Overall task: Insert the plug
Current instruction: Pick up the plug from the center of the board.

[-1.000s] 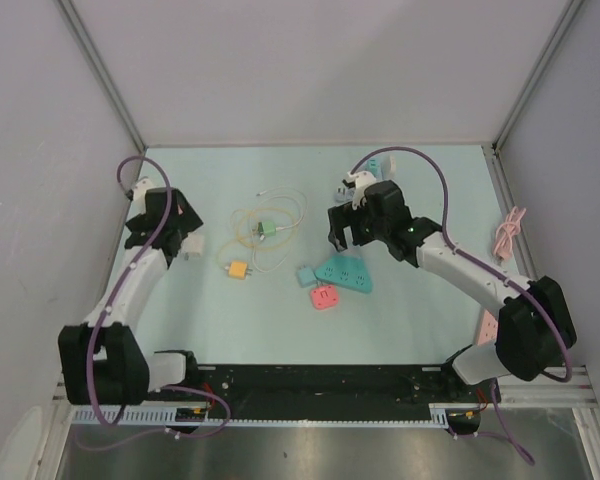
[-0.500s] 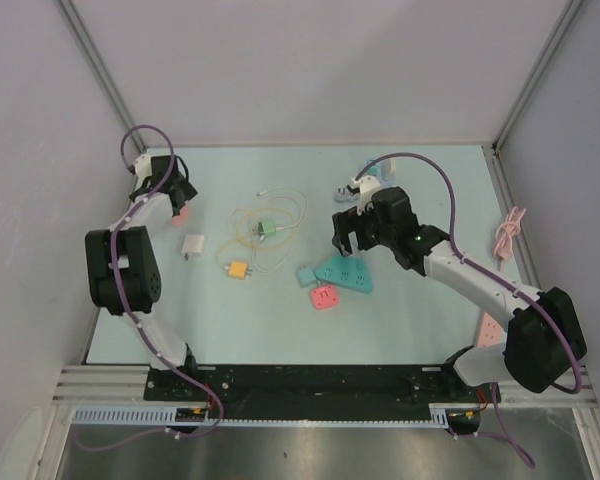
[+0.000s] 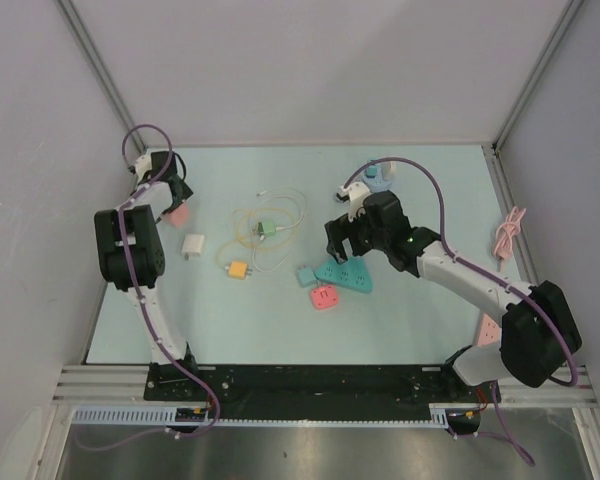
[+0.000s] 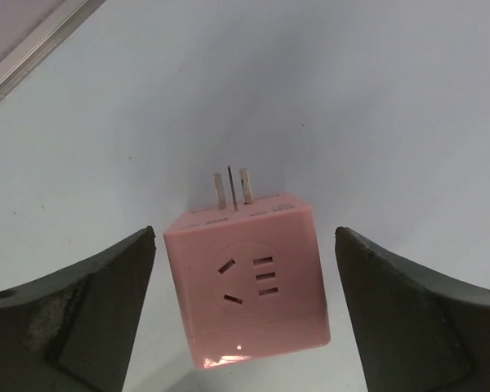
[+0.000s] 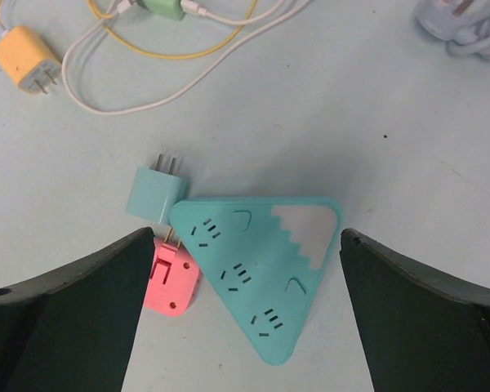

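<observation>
Near the far left corner of the table (image 3: 240, 320), the left gripper (image 4: 245, 245) hung over a pink cube plug (image 4: 249, 282). Its dark jaws were spread wide on either side of the cube, not touching it and holding nothing. The cube looked like smooth matte plastic with rounded edges, three flat metal prongs jutting from one side and a socket face turned up. Toward the middle lay a white charger (image 3: 193, 245), a yellow charger (image 5: 20, 57) and a green plug (image 3: 265, 229), among thin looping cables (image 5: 188, 56). Right of centre, the right gripper (image 5: 247, 237) hovered with its jaws fully spread and empty. Below it was a teal triangular power strip (image 5: 261, 269), flat and smooth, with three sets of slots. A small teal plug (image 5: 155, 194) and a small pink plug (image 5: 173, 282) touched the strip's left side. To my eye this was the reach before the grasp. Next, the left jaws would need to close squarely on the cube's slick sides. The arm would then have to lift the cube and line its prongs up with a slot set on the strip.
</observation>
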`<control>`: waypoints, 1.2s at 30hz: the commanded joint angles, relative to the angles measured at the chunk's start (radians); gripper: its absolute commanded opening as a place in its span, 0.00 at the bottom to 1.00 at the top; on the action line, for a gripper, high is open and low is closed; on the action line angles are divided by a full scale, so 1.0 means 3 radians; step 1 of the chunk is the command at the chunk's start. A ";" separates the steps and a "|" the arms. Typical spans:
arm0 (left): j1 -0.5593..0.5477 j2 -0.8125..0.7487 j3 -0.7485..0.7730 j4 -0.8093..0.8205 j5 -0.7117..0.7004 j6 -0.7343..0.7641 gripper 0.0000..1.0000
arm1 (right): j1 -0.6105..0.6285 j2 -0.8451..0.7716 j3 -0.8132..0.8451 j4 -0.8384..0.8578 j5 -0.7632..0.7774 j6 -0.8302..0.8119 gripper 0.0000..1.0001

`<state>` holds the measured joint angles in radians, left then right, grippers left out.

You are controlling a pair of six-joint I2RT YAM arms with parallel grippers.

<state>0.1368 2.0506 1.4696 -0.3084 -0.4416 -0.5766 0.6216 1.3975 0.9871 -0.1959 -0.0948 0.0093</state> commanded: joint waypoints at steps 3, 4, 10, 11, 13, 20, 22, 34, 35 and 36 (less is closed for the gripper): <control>0.0055 -0.0060 0.0112 -0.0087 0.0019 0.0061 0.80 | 0.0198 0.0056 0.0003 0.0126 0.0040 -0.0179 1.00; 0.0055 -0.0086 0.0102 -0.0092 0.0025 0.0076 0.77 | 0.0218 0.0051 -0.0002 0.0131 0.0070 -0.0190 1.00; 0.0055 -0.0423 -0.0051 -0.0133 0.0132 0.0127 0.50 | 0.0525 -0.0005 -0.0018 0.0136 0.0407 -0.0272 1.00; 0.0055 -0.0555 -0.0117 -0.0148 0.0157 0.0122 0.46 | 0.0556 -0.0021 -0.0023 0.0152 0.0408 -0.0241 1.00; 0.0055 -0.0759 -0.0179 -0.0199 0.0239 0.0092 0.42 | 0.0638 -0.0071 -0.0033 0.0167 0.0388 -0.0200 1.00; 0.0020 -0.1379 -0.0414 -0.0714 0.0730 -0.0169 0.38 | 0.1016 -0.0322 -0.0196 0.0473 0.0541 -0.0123 1.00; -0.0016 -0.1573 -0.0455 -0.0848 0.0852 -0.0215 0.37 | 0.1143 -0.0368 -0.0237 0.0540 0.0632 -0.0108 1.00; -0.0838 -0.2784 -0.1058 -0.1253 0.1696 -0.0409 0.34 | 0.1987 -0.0532 -0.0442 0.1097 0.1588 -0.0470 1.00; -0.0905 -0.2851 -0.1170 -0.1227 0.1742 -0.0445 0.34 | 0.2044 -0.0537 -0.0452 0.1224 0.1660 -0.0552 1.00; -0.0967 -0.2923 -0.1232 -0.1207 0.1834 -0.0481 0.34 | 0.2181 -0.0527 -0.0473 0.1291 0.1732 -0.0613 1.00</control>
<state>-0.0929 1.2819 1.1580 -0.6712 -0.0193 -0.6510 1.1927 1.2709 0.8623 0.0414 0.2665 -0.0879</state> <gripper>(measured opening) 0.661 0.994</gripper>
